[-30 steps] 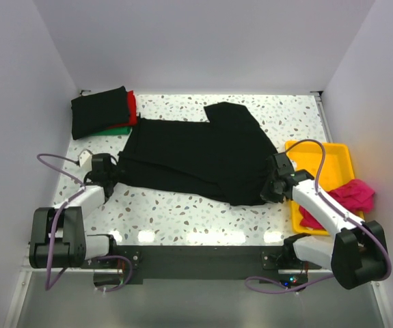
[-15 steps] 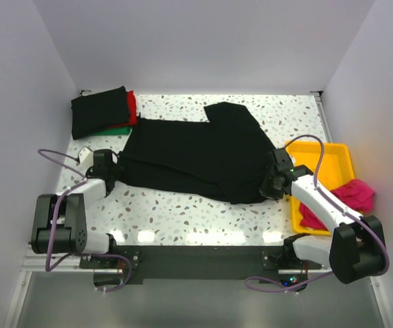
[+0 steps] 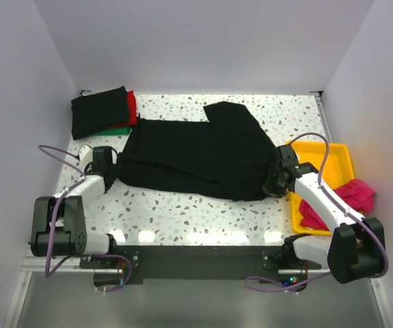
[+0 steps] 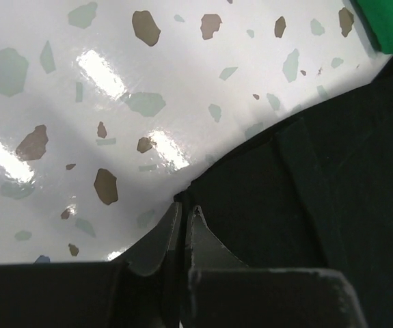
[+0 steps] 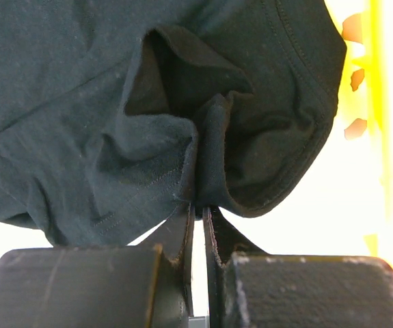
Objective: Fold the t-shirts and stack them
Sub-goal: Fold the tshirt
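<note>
Left pincer (image 4: 182,217), right pincer (image 5: 199,205) shut on black t-shirt (image 3: 196,154) edges.

yellow tray (image 3: 337,158) on speckled table (image 3: 182,215)

Top cam: high above near edge, looking down on whole speckled white terrazzo bench (image 3: 182,212). L + R wrist cams: v. close, low, each facing opposite ends of the spread black cloth t-shirt (image 3: 196,157), shared w/ top view.

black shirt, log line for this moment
black shirt: spread out | left gripper: shut on left edge | right gripper: shut on right edge | stack: far left
</note>
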### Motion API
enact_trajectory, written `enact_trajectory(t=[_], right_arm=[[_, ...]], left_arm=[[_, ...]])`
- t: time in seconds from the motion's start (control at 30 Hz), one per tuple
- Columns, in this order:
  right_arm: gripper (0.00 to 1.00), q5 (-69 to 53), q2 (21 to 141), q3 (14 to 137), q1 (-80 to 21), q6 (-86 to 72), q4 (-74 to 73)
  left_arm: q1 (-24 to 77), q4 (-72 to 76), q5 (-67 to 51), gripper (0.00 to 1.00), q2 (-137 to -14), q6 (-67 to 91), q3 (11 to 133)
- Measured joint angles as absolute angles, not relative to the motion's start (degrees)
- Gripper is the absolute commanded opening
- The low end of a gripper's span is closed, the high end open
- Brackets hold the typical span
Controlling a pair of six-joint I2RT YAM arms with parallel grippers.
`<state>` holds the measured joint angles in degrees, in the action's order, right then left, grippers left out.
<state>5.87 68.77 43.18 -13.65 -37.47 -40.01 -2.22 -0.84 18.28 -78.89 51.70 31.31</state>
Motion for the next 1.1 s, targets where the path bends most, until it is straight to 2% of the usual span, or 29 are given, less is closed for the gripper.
enact_trajectory(t=[0.33, 0.7, 0.97, 1.07, 1.1], right_arm=[[0.0, 1.0, 61.8, 42.4, -8.3, -35.8, -43.6], [0.0, -5.6, 54.4, 40.7, -8.0, -35.5, -49.2], [0.0, -9.9, 47.2, 37.9, -7.9, -35.6, -54.2], [0.1, -11.5, 44.1, 35.7, -7.9, -35.8, -56.7], [0.17, -11.9, 43.3, 35.1, -7.9, -35.9, -57.5]], left_arm=[[-2.8, -12.4, 19.6, 0.0, -69.7, 51.9, 33.1], [-8.8, -23.0, 19.6, 0.0, -56.2, 50.1, 33.1], [-9.4, -28.9, 20.2, 0.0, -50.7, 49.7, 32.8], [-9.8, -30.4, 20.3, 0.0, -49.1, 49.8, 32.2], [-9.9, -30.8, 20.4, 0.05, -48.9, 49.8, 31.9]])
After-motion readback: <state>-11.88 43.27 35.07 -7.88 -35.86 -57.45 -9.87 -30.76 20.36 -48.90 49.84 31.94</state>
